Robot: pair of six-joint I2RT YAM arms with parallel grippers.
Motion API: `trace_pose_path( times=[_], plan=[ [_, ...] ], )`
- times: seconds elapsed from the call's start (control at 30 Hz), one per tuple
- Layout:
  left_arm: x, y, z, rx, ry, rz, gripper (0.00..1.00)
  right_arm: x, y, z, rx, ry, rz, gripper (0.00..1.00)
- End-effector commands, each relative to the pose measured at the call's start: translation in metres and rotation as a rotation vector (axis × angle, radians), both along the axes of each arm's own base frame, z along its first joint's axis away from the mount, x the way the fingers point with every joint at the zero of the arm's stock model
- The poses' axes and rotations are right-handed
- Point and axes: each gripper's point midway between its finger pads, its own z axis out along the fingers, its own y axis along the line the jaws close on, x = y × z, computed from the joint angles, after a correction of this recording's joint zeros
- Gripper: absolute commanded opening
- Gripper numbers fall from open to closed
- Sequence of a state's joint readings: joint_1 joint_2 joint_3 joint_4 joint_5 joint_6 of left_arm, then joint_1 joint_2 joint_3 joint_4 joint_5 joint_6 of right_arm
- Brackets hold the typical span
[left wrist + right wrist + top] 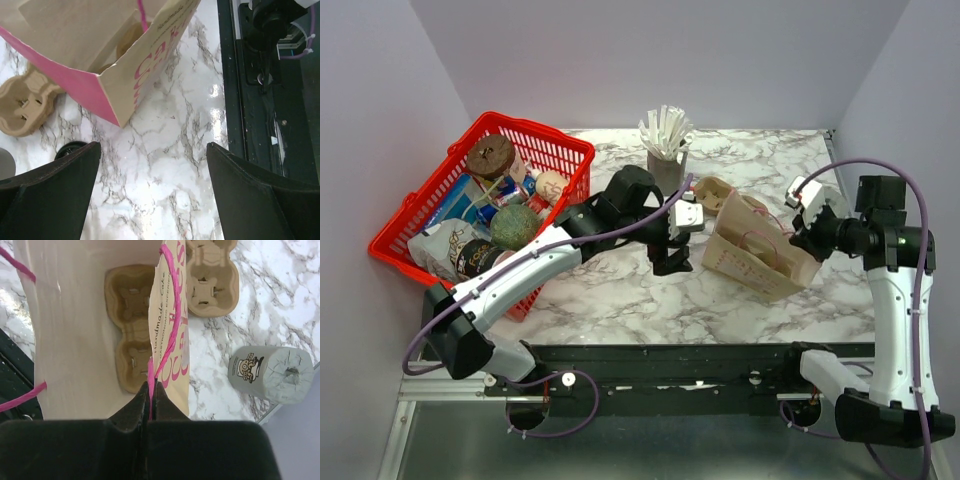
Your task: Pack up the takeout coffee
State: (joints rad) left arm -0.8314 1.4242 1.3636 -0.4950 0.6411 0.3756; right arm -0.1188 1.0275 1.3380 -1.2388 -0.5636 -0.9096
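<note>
Paper bag — printed "Handmade Cake", its pink cord handle pinched tight in the right gripper. Left gripper — fingers spread wide, holding nothing, over the marble table. What seems the black lid peeks out beside its finger; the tan cup carrier can be made out.

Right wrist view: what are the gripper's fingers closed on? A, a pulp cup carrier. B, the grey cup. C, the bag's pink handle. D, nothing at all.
C: the right gripper is shut on the pink handle of the bag, with the cord running straight into the pinched fingertips.
</note>
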Motion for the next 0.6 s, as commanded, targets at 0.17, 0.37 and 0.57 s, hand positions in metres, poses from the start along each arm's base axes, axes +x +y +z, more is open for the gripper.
trace_pose_path(
  times=[0.17, 0.37, 0.57],
  plan=[
    [0.005, 0.013, -0.009, -0.03, -0.033, 0.097, 0.93, -0.038, 0.038, 0.013, 0.087, -0.046, 0.13, 0.0],
    [0.007, 0.019, -0.028, -0.025, -0.056, 0.125, 0.94, -0.061, 0.051, 0.002, 0.085, -0.007, 0.18, 0.0],
    [0.004, 0.026, -0.049, -0.003, -0.043, 0.144, 0.94, -0.085, 0.057, 0.0, 0.103, 0.023, 0.214, 0.0]
  ],
)
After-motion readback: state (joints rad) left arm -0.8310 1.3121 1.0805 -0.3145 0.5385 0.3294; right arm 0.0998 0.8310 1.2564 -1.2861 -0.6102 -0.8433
